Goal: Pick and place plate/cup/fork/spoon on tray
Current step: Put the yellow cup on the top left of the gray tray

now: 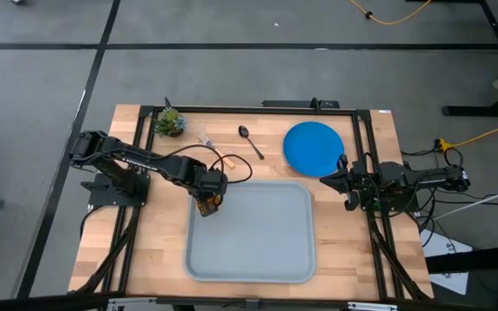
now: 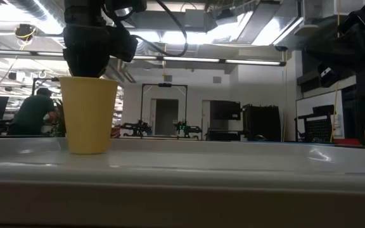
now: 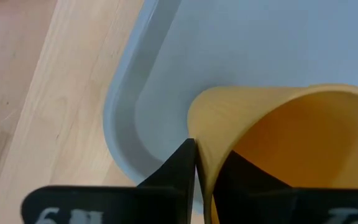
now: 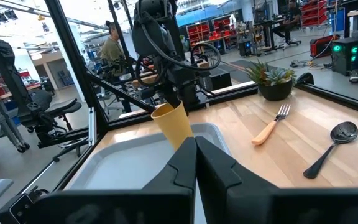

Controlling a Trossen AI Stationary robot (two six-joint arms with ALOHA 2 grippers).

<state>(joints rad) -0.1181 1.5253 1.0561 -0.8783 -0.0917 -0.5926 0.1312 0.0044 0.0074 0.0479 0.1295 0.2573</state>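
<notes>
Over the far-left corner of the tray, the left tool grips the cup by its rim, one finger outside the wall and the other inside. From table height the cup's base looks level with the tray floor, either resting on it or just clear; I cannot tell which. The cup sits close to the tray's raised rim, directly under the tool.

The main risk, as I judge it, is in letting go: with a finger inside the cup, a lift that starts before the fingers have spread fully could drag the light cup up or tip it over. Any tilt at release may also roll it against the rim.

To the tool's far side, the fork, spoon and plate lie on the worktop, not yet on the tray. The right tool waits with fingers clenched, beside the plate.
</notes>
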